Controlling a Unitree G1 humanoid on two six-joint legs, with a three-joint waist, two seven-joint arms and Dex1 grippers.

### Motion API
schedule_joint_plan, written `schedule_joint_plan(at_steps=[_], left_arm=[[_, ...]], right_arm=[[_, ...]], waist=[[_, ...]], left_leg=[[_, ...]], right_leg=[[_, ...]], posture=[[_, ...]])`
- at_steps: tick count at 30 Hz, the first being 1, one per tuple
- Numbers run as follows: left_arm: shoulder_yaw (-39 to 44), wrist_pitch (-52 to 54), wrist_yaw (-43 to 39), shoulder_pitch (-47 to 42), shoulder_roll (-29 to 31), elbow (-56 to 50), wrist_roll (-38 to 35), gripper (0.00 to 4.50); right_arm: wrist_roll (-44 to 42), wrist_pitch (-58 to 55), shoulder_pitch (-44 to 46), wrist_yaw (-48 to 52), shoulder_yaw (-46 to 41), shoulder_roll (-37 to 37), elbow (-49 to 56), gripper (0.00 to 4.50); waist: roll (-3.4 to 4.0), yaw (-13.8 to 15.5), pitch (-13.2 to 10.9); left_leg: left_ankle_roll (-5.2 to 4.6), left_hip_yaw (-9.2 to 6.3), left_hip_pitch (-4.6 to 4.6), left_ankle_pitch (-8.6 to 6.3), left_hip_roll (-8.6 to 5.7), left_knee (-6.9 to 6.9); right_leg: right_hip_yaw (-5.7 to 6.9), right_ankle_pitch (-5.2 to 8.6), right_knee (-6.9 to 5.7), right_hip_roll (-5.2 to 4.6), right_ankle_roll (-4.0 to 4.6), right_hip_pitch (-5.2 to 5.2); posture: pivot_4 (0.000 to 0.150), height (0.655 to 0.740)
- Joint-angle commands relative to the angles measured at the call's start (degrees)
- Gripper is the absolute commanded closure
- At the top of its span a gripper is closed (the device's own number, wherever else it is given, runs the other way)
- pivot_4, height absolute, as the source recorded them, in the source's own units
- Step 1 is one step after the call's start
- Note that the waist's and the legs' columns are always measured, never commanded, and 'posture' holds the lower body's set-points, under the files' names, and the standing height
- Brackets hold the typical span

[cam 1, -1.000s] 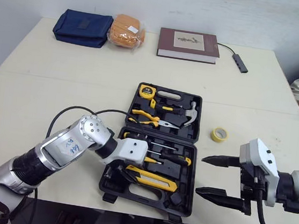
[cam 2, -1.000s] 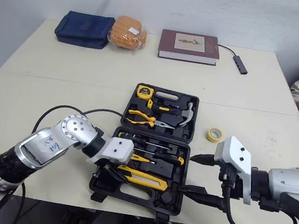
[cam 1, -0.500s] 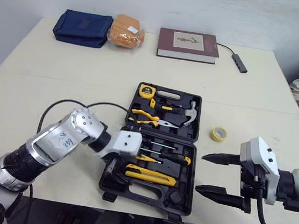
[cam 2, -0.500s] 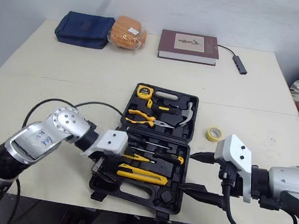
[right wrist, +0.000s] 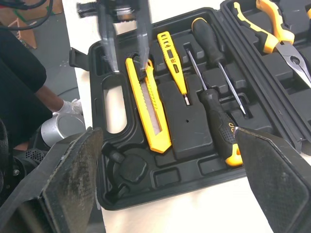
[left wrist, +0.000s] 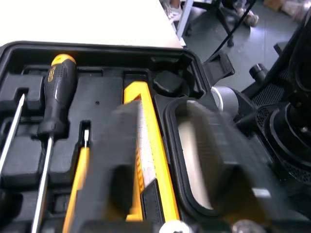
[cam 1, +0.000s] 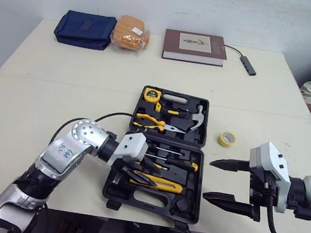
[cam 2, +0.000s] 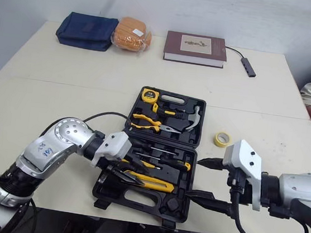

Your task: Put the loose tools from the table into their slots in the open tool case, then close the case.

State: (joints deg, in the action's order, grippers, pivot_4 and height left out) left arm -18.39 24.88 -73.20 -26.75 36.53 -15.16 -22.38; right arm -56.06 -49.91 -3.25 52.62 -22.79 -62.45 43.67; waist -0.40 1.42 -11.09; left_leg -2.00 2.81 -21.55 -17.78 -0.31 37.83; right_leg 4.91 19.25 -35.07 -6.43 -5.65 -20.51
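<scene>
The yellow tape roll (cam 1: 227,139) lies loose on the bench (cam 1: 63,83), right of frame centre, near the tool case (cam 1: 189,209). The right pincer (cam 1: 209,180), spread and empty, sits just below it and nearer. The left pincer (cam 1: 132,175) hangs slightly open over the utility knife (cam 1: 159,183).

The left gripper (cam 1: 135,175) angled down toward the right, fingers parted. The right gripper (cam 1: 207,180) hung level, pointing left, fingers spread wide.
</scene>
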Motion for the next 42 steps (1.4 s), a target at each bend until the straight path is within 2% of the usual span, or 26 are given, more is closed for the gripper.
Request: schedule_joint_plan(at_steps=[1,11,23,27,32,38,42], left_arm=[[0.73,-4.68,0.81,2.26,-2.95,2.35,-0.15,4.46],[-2.64,-14.18,-0.76,4.54,-2.2,9.13,7.71,4.46],[-8.16,-14.34,2.97,4.09,1.74,12.54,18.91,4.46],[-9.56,-14.08,5.16,3.63,2.15,14.72,21.72,4.46],[-4.86,-9.79,2.61,4.77,1.66,8.18,11.27,4.46],[10.09,1.15,5.08,6.68,1.01,0.11,-6.3,4.46],[19.92,5.57,8.27,11.57,5.71,-1.88,-9.73,2.77]], right_arm=[[-1.08,0.93,0.71,-0.15,-0.19,0.23,1.42,0.0],[-1.89,0.72,1.25,-0.95,0.18,0.16,1.9,0.0],[-2.47,0.76,0.58,-1.39,0.33,0.28,2.72,0.0],[-2.45,0.82,0.43,-1.44,0.39,0.2,2.77,0.0],[-0.99,1.3,-0.76,-1.37,-0.22,0.29,2.33,0.0],[4.92,4.35,-4.44,-3.08,-2.88,3.14,-1.89,0.0],[9.01,6.7,-8.32,-3.2,-8.56,5.85,-7.74,0.0]], waist=[[0.0,0.03,0.0],[0.0,0.02,0.0],[0.07,-0.07,0.06],[0.41,-0.02,0.48],[0.49,-0.31,0.73],[0.35,-0.17,0.61],[0.34,-0.09,0.6]], left_leg=[[-0.01,0.0,-0.01,-0.01,0.0,0.02],[-0.02,-0.01,-0.01,-0.03,0.0,0.03],[-0.03,-0.02,0.18,-0.05,0.01,0.02],[-0.07,-0.02,0.3,-0.07,0.02,0.02],[-0.13,-0.09,0.36,-0.21,0.03,-0.01],[-0.03,-0.12,0.02,-0.13,0.03,-0.04],[-0.04,-0.12,0.01,-0.14,0.02,0.0]], right_leg=[[0.0,0.0,0.01,0.0,0.0,0.0],[0.01,-0.01,0.02,0.0,-0.01,0.0],[-0.02,-0.01,0.01,-0.05,-0.01,0.15],[-0.03,-0.01,0.05,-0.09,-0.01,0.29],[-0.03,0.0,0.1,-0.1,0.0,0.36],[0.01,0.01,0.06,-0.1,0.02,0.0],[0.02,0.0,0.1,-0.1,0.01,0.05]], posture=[[0.15,0.74],[0.15,0.74],[0.15,0.74],[0.15,0.74],[0.15,0.74],[0.15,0.74],[0.15,0.74]])
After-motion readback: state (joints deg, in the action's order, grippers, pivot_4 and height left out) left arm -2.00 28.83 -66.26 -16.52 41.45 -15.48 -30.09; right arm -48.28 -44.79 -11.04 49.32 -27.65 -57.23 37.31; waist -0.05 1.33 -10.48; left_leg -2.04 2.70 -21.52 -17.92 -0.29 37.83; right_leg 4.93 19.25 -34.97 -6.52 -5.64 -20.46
